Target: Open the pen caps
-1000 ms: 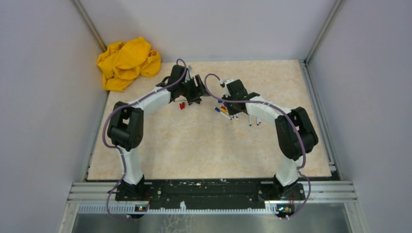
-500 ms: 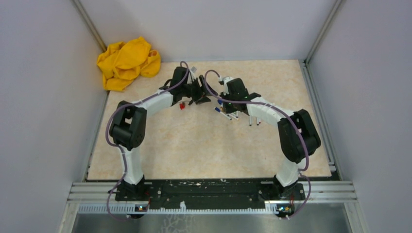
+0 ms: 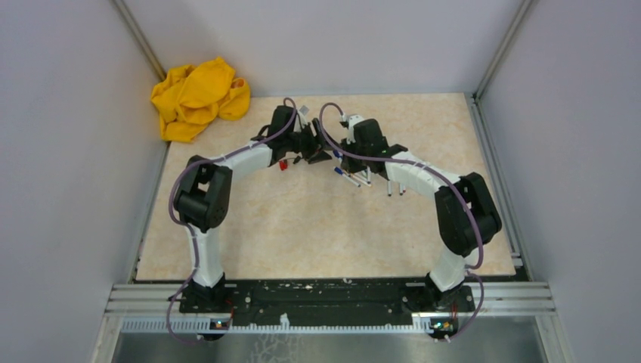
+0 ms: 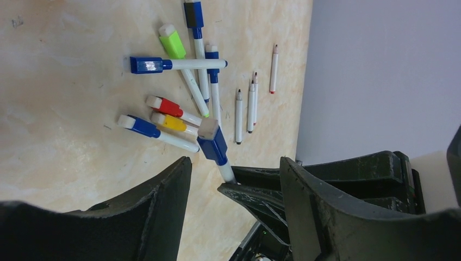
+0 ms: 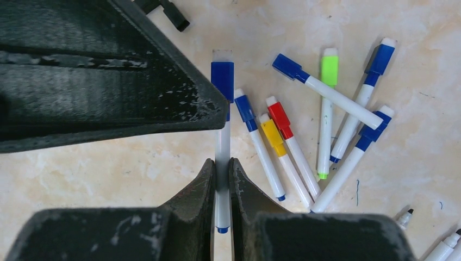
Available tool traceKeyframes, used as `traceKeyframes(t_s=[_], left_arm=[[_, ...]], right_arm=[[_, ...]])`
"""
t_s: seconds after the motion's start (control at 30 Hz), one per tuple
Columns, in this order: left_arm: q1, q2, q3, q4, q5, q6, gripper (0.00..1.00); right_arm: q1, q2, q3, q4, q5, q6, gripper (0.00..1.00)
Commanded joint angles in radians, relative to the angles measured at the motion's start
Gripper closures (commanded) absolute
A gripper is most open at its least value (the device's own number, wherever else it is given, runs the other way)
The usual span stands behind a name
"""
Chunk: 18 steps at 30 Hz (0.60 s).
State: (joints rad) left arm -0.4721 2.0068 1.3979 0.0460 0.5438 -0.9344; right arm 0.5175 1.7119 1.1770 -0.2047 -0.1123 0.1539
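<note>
- The blue cap sits on the end of the held pen, raised above the table over its far half; the cap is on, and the barrel is plain white with a blue plug at the tail.
- The right gripper is pinched narrow on the held pen's barrel, below the blue cap; a finger presses each side of the barrel.
- The left gripper faces the blue cap with its jaws wide apart; the cap lies between the two fingertips and just ahead of them; I cannot tell whether either finger touches it.
- Other pen caps lie on the table just beside and beneath the blue cap, all on their pens; nearest is a second blue-capped pen, then the red cap and the yellow cap side by side.
- Farther from the blue cap lie the green cap and three more blue caps, their pens crossing one another.
- Beyond that cluster, away from the blue cap, several bare-tipped pens lie near parallel; most have dark tips, one a red tip.
- A small red piece lies on the table on the left arm's side of the blue cap.
- The yellow cloth lies bunched well apart from the blue cap, at the far left corner.
- Any print on the barrels or caps is too small to read.
</note>
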Motion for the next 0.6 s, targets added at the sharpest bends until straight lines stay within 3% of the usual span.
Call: traceKeyframes(t_s=[0.0, 0.33, 0.57], left_arm=[[-0.008, 0.018, -0.001, 0.035, 0.012, -0.037, 0.33], [-0.009, 0.036, -0.002, 0.072, 0.014, -0.071, 0.39], [-0.008, 0.033, -0.002, 0.083, 0.016, -0.086, 0.61]], right_arm=[[0.021, -0.078, -0.006, 0.066, -0.040, 0.028, 1.00], [0.036, -0.083, -0.011, 0.083, -0.058, 0.043, 1.00], [0.039, -0.080, -0.022, 0.093, -0.055, 0.047, 1.00]])
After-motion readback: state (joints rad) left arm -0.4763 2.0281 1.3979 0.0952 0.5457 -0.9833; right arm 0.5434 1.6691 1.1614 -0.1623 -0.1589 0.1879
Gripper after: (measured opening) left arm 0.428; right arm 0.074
